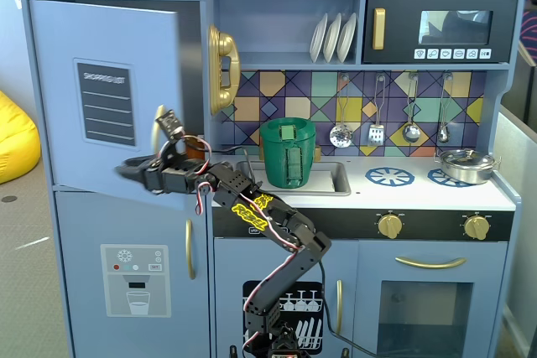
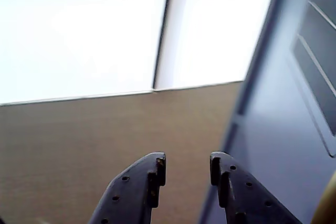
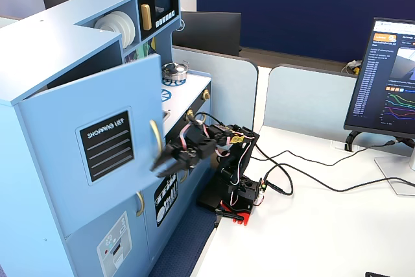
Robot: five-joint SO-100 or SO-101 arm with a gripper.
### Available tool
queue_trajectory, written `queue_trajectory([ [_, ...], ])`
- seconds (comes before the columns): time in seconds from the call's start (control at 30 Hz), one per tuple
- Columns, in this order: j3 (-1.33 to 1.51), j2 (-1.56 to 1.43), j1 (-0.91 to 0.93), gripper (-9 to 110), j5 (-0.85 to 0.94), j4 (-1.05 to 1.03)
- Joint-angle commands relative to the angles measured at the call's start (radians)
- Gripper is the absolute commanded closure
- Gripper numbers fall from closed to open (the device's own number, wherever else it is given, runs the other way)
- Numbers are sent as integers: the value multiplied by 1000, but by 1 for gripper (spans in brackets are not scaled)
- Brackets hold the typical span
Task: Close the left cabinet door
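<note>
Shopping-list fridge door (image 1: pixel 105 94) standing partly ajar — claw (image 2: pixel 187 169) slightly parted (gripping nothing), hovering beside its face; closing push remaining.

The arm (image 1: pixel 277 232) is stretched out level, and the pincer (image 2: pixel 187 167) is held slightly parted, with nothing gripped.
</note>
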State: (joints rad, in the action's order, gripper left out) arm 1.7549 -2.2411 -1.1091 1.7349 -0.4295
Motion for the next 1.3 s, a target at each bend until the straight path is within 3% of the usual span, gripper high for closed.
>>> queue_trajectory([
  [0.0, -64, 3, 156, 102, -52, -8],
  [0.33, -64, 48, 393, 102, -69, 8],
  [0.8, 218, -285, 247, 102, -54, -219],
  [1.27, 833, -650, 798, 102, -77, -471],
])
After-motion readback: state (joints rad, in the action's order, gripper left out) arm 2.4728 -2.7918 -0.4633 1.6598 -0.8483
